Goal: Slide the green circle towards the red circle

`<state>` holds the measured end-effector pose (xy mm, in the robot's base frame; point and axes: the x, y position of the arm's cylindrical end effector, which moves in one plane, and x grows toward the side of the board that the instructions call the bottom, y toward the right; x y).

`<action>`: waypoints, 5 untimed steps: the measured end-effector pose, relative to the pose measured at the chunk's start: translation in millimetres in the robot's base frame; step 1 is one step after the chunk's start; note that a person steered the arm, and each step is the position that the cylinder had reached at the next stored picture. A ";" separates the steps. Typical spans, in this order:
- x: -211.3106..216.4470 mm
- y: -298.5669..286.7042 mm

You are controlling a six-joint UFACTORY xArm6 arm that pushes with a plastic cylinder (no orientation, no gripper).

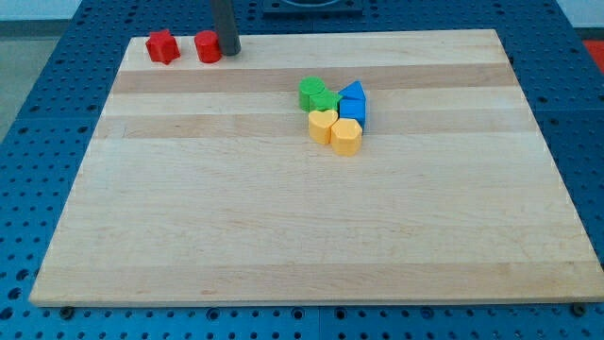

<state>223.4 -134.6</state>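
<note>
While my tip rests bare beside the red circle, touching no green block, the green circle sits mid-board in a cluster (light, rigid, likely free-sliding); push from its right face, toward the view's left.

Looks like a robotics lab or test bench. A pale wooden tabletop sits on a blue perforated base plate with a regular grid of mounting holes, as found on experiment rigs. Small coloured blocks lie on top, plain and toy-like. No household or shop furnishings visible around the edges.
</note>
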 end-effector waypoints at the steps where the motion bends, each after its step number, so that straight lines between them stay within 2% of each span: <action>1: -0.2 -9.1; 2: -0.2 -12.6; 3: 4.0 7.7; 5: 68.7 26.5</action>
<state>292.0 -108.1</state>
